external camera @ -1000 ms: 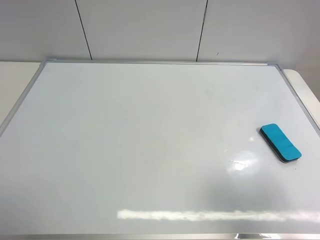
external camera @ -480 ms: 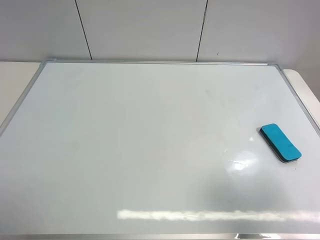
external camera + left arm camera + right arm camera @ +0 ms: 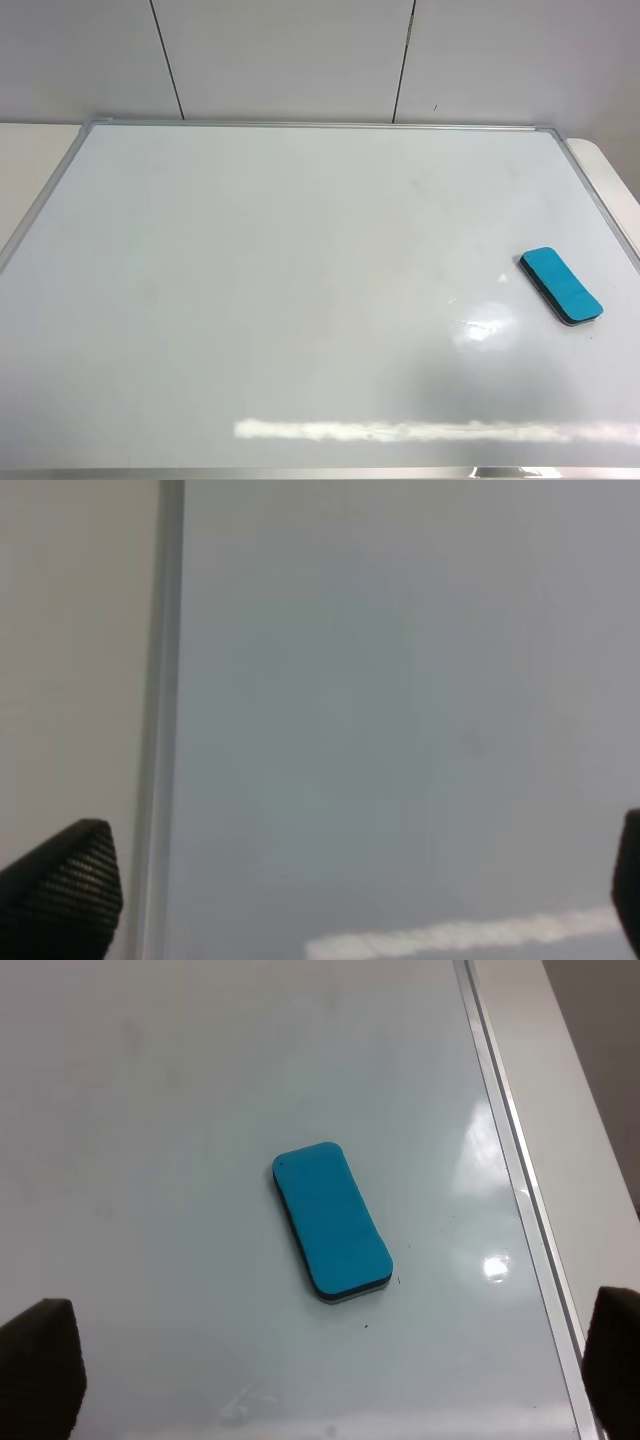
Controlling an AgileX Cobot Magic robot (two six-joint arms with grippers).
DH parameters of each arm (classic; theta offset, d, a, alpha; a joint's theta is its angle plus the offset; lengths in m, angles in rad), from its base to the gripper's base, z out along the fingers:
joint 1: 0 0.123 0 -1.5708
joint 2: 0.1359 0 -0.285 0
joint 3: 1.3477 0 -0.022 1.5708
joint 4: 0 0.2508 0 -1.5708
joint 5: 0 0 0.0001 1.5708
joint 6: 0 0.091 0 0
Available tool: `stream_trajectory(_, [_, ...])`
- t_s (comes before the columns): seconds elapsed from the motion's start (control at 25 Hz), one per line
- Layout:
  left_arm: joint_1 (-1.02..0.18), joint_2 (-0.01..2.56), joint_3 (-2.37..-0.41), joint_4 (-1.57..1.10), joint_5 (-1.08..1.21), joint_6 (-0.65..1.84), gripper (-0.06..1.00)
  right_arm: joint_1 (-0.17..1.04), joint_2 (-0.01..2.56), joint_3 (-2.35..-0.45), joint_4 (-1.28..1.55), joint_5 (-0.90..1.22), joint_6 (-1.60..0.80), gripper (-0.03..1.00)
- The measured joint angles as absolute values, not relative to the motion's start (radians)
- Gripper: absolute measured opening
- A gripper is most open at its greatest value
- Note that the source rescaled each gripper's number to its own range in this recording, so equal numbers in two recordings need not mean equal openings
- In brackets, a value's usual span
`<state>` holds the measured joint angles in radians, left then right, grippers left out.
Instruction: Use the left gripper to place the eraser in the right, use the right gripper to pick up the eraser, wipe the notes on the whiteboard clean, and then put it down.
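The turquoise eraser (image 3: 561, 285) lies flat on the whiteboard (image 3: 280, 300), near its right edge, held by nothing. In the right wrist view the eraser (image 3: 330, 1220) lies beyond my right gripper (image 3: 328, 1365), whose two black fingertips (image 3: 40, 1360) stand wide apart and empty, above the board. My left gripper (image 3: 345, 885) is open and empty over the board's left frame edge (image 3: 165, 680). Neither gripper shows in the exterior view. No black notes show on the board, only a faint grey smudge (image 3: 420, 186).
The silver frame (image 3: 320, 124) runs around the board. A pale table surface (image 3: 30, 160) shows beyond the left and right edges. A grey panelled wall (image 3: 300, 60) stands behind. Lamp glare streaks the board's front (image 3: 400, 430).
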<state>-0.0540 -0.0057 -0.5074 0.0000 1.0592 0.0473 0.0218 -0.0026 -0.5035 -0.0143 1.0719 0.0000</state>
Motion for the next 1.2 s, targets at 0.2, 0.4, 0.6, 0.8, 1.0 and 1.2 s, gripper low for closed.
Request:
stream_trajectory(0.2, [-0.054, -0.006, -0.507, 0.000, 1.059, 0.047, 1.00, 0.022, -0.003, -0.503, -0.014, 1.072, 0.000, 1.00])
stream_trajectory(0.4, [-0.054, -0.006, -0.507, 0.000, 1.059, 0.047, 1.00, 0.022, -0.003, -0.503, -0.014, 1.072, 0.000, 1.00])
stream_trajectory(0.6, [-0.054, -0.006, -0.507, 0.000, 1.059, 0.047, 1.00, 0.022, -0.003, -0.503, -0.014, 1.072, 0.000, 1.00])
stream_trajectory(0.8, [-0.054, -0.006, -0.507, 0.000, 1.059, 0.047, 1.00, 0.022, -0.003, -0.503, -0.014, 1.072, 0.000, 1.00])
stream_trajectory(1.0, [-0.054, -0.006, -0.507, 0.000, 1.059, 0.047, 1.00, 0.022, -0.003, -0.503, -0.014, 1.072, 0.000, 1.00])
stream_trajectory(1.2, [-0.054, -0.006, -0.507, 0.000, 1.059, 0.047, 1.00, 0.022, -0.003, -0.503, -0.014, 1.072, 0.000, 1.00])
